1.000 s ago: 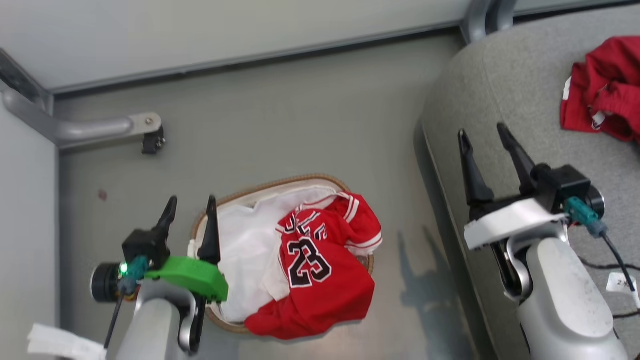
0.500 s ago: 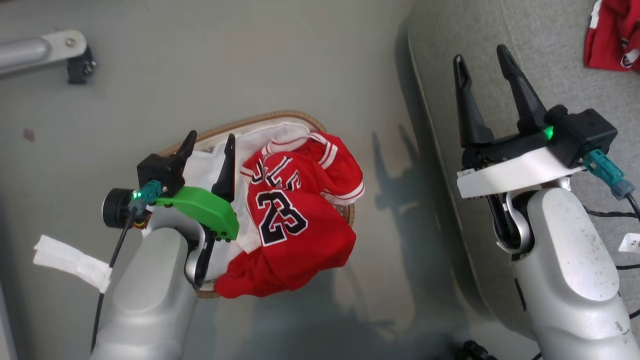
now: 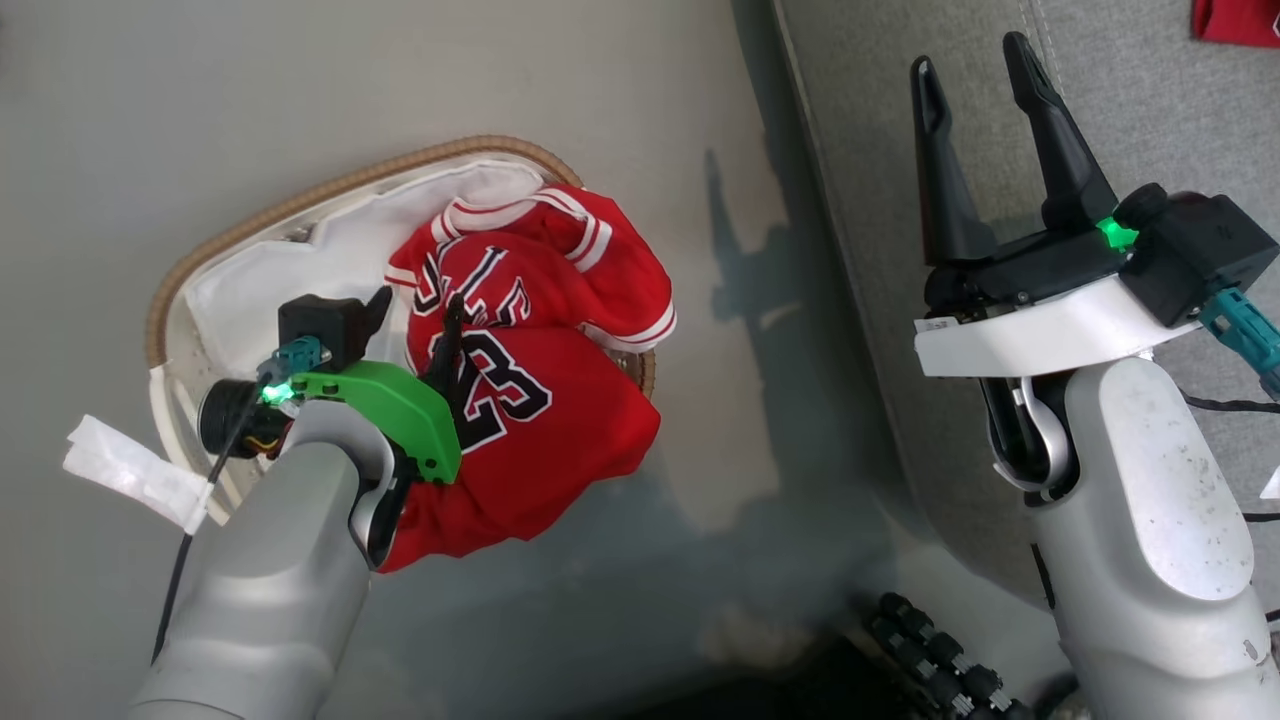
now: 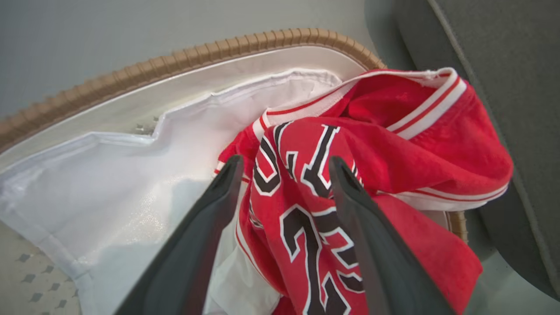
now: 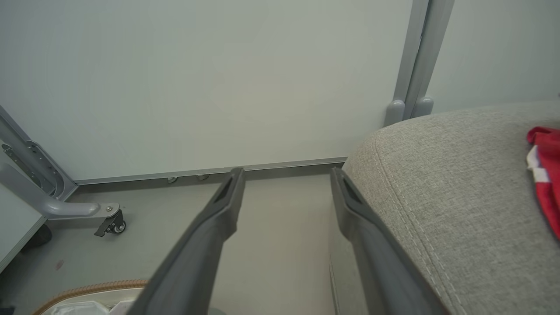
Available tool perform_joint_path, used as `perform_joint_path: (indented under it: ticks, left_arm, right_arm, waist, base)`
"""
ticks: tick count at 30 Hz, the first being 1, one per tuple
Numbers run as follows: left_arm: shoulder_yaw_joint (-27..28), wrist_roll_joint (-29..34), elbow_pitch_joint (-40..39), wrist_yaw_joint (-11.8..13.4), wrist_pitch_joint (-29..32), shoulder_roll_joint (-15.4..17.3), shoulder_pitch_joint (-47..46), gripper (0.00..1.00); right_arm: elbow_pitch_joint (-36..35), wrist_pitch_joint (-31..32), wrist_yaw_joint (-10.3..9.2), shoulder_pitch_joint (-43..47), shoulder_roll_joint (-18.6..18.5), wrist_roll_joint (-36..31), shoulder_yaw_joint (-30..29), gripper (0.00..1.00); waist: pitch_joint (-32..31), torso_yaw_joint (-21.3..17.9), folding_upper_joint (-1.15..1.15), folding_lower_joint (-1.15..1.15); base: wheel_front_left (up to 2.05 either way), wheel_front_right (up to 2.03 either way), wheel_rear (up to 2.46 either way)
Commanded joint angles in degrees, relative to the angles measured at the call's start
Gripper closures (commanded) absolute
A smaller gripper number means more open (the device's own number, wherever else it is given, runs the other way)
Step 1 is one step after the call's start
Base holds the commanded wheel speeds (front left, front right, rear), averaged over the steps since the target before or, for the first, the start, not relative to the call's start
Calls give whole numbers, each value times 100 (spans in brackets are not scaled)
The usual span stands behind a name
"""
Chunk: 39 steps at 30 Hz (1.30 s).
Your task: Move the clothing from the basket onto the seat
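Observation:
A red jersey (image 3: 560, 400) with the number 23, the clothing, lies heaped in the right half of the basket (image 3: 300, 200) and spills over its near rim. A white liner (image 4: 131, 183) covers the left half. My left gripper (image 3: 415, 315) is open and low over the jersey's left edge. In the left wrist view its fingers straddle the lettering (image 4: 286, 162). My right gripper (image 3: 968, 60) stands open and empty above the front edge of the grey seat (image 3: 1150, 100). Another red garment (image 5: 547, 175) lies on the seat.
Grey floor separates the basket from the seat's side. A metal frame leg with a caster (image 5: 87, 210) stands by the pale wall. A black ribbed wheel of my base shows at the bottom of the head view. A white tag (image 3: 130, 470) hangs off the left arm's cable.
The head camera has tipped down and turned, shifting the whole picture. My left gripper has come down and rightward from the basket's left rim onto the jersey. Both grippers stay open.

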Motion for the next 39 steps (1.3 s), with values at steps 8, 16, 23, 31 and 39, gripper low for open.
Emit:
perform_joint_path:
  ticks: [8, 16, 23, 31, 39]
  left_arm:
    - [-665, -928, 178, -13, 291, 265, -386, 0]
    - [-1266, -1638, 71, -14, 537, 438, -634, 0]
    - [-1908, -2231, -232, -14, 673, 578, -643, 58]
    - [-2463, -2727, -258, -13, 321, 708, -414, 100]
    - [-2750, -2836, 10, -14, -90, 605, -29, 100]
  right_arm:
    - [-167, -12, -7, -186, -14, -70, -43, 0]
    - [-346, -12, -7, -322, -14, -90, 68, 0]
    - [-402, -12, -8, -402, -16, -13, 172, 0]
    - [-195, -12, -8, -281, -16, 1, 239, 0]
    - [193, -13, -7, 50, -16, -100, 249, 0]
  waist:
    - [569, -108, 0, 0]
    - [803, -67, 0, 0]
    - [801, -115, 0, 0]
    - [354, -161, 0, 0]
    - [-637, -25, 0, 0]
  base:
    - [0, 0, 0]
    - [0, 0, 0]
    - [0, 0, 0]
    - [0, 0, 0]
    - [0, 0, 0]
